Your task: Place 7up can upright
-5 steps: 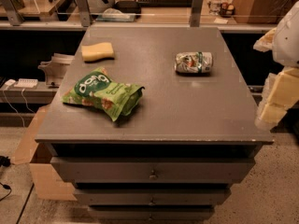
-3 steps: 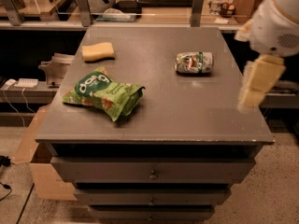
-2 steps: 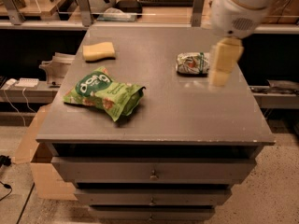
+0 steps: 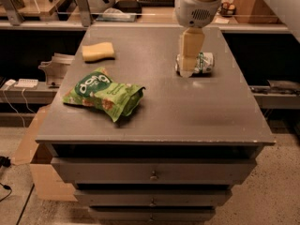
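One 7up can (image 4: 202, 63) lies on its side at the far right of the grey table (image 4: 187, 111), long axis running left-right, green markings showing on the silvery body. Its left end is hidden behind the gripper (image 4: 187, 71).

The gripper hangs tip-down from the white wrist housing (image 4: 197, 6) and shows as a single cream block in front of the can's left end; the tip is well above the tabletop. Whether it is spread or closed, and whether it touches the can, cannot be told.

Green snack bag (image 4: 104, 94) lies flat, front left of the table, well apart from the can. Yellow sponge (image 4: 98, 51) sits at the far left corner. Drawers (image 4: 152, 171) are stacked below the top, and a cardboard box (image 4: 37, 172) stands on the floor, left.
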`<action>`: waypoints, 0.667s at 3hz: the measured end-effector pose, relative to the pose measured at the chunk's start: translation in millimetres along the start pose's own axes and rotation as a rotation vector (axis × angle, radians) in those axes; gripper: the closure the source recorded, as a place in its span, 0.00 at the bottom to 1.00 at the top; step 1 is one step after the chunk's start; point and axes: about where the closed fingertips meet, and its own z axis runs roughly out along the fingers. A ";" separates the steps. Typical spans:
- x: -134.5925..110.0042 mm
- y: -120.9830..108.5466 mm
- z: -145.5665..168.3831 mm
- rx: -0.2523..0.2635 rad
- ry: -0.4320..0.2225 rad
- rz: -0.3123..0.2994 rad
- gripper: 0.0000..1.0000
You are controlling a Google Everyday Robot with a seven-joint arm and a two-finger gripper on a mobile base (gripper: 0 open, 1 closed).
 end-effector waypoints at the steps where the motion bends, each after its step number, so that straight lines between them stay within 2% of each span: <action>1: 9.7 -15.0 24.3 -0.015 -0.001 0.016 0.00; 2: 30.5 -40.8 69.1 -0.054 0.001 0.068 0.00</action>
